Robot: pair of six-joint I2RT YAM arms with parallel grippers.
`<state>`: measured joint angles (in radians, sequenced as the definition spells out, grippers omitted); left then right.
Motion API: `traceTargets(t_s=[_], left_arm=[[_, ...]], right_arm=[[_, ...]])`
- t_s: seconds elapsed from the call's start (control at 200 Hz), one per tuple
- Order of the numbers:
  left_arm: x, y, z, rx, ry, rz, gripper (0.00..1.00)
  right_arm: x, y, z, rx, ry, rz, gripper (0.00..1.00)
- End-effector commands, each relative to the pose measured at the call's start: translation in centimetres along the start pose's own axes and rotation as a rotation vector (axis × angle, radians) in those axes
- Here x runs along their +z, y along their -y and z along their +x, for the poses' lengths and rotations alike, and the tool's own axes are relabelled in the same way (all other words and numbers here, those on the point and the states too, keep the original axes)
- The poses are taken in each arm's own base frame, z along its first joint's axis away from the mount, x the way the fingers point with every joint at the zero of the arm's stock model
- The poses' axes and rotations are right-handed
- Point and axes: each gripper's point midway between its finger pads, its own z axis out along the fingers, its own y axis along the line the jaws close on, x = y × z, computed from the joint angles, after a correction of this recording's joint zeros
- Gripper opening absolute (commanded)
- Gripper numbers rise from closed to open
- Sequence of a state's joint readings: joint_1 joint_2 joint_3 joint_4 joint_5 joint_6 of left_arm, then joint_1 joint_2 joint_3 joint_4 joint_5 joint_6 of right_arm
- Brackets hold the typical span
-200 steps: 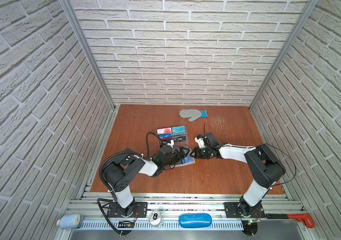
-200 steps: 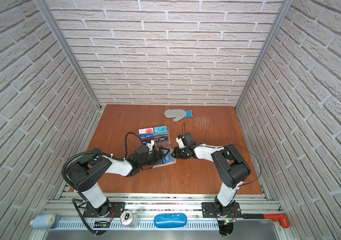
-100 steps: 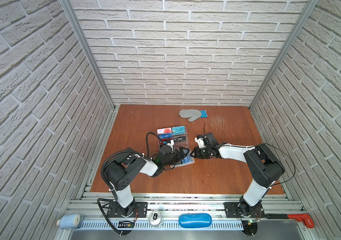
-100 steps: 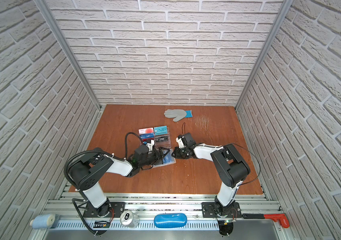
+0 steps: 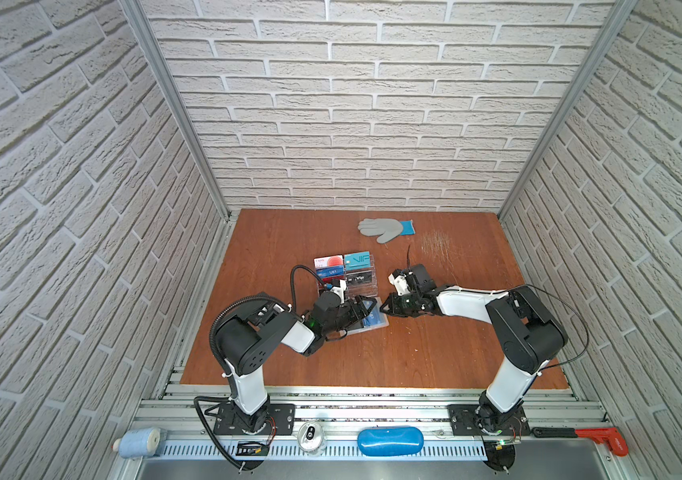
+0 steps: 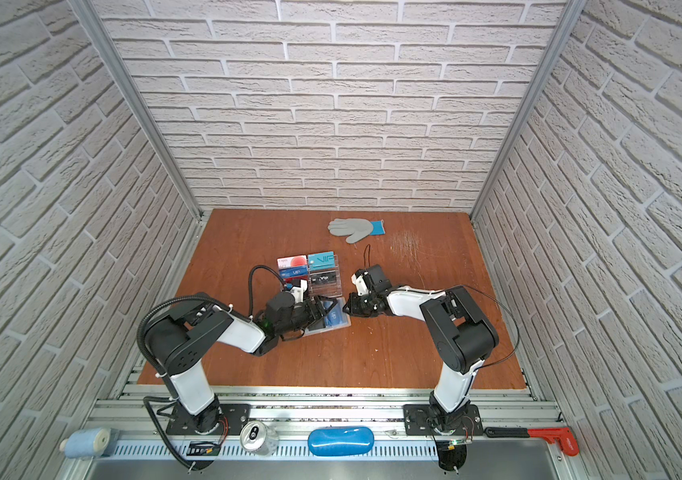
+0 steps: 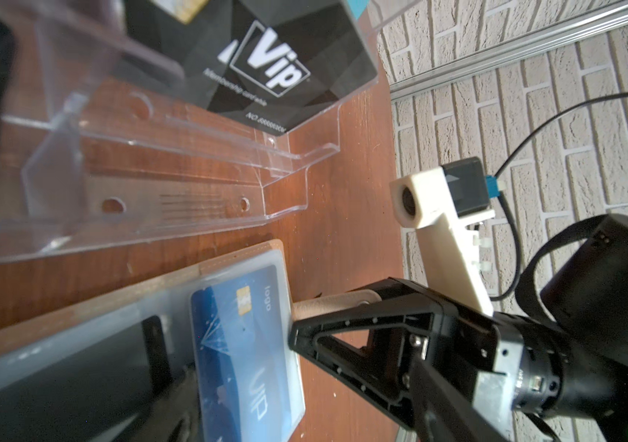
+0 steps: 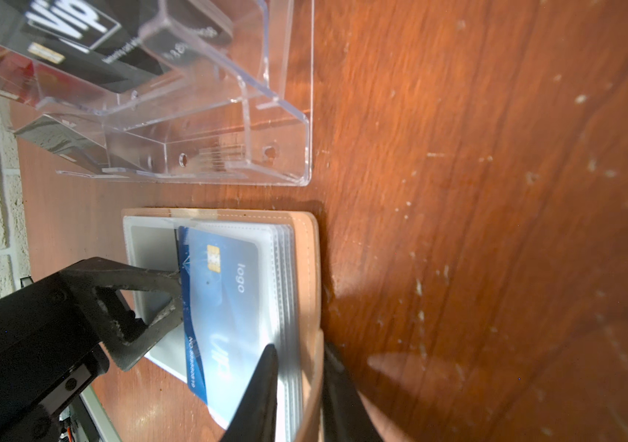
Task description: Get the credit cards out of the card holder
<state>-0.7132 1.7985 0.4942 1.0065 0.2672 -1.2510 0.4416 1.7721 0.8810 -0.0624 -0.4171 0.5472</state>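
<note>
**Blue card: take the edge only, pull flat toward 9 o'clock**

The L gripper [image 5: 363, 312] stands wide open and holds nothing. In the right wrist view, one of its fingertips [image 8: 163, 277] touches the free edge of the blue VIP card [image 8: 224, 306]. This card sits in the top clear sleeve of the card holder [image 5: 376, 323]. The holder lies open on the table [image 5: 414, 357], a bit toward 9 o'clock from centre. The R gripper [image 5: 385, 307], at 3 o'clock of the holder, has its jaws narrow around the tan edge and sleeve pages, and seems to pinch them.

My judgement: L should close on the card alone, not on the sleeve film. Then it should draw the card flat toward 9 o'clock while R pins the holder down.

The acrylic stand [image 5: 358, 279] w/ other cards is just beside the holder at 12 o'clock, so no lifting that way. Bare wood at 6 and 4 o'clock gives room. The glove [image 5: 385, 228] is well apart, approx. at 1 o'clock.
</note>
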Motion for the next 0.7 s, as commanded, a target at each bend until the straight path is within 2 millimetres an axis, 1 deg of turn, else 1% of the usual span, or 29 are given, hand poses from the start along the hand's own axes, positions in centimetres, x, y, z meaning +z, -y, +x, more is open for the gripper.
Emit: traceTargets(t_s=[0.0, 0.145, 0.36, 0.44, 0.695], left_arm=[[0.0, 0.9, 0.2, 0.041, -0.010, 0.071, 0.81], [-0.1, 0.8, 0.6, 0.054, -0.031, 0.081, 0.78], [-0.3, 1.3, 1.0, 0.100, -0.063, 0.101, 0.73], [-0.3, 1.6, 1.3, 0.113, -0.076, 0.112, 0.72], [0.0, 1.6, 1.5, 0.127, -0.094, 0.108, 0.69]], right_arm=[[1.1, 1.1, 1.8, 0.030, -0.067, 0.032, 0.21], [1.2, 1.3, 1.8, 0.036, -0.069, 0.033, 0.21], [1.4, 1.3, 1.9, 0.043, -0.079, 0.024, 0.20], [1.4, 1.3, 1.9, 0.045, -0.078, 0.023, 0.20], [1.4, 1.0, 1.8, 0.052, -0.076, 0.001, 0.20]])
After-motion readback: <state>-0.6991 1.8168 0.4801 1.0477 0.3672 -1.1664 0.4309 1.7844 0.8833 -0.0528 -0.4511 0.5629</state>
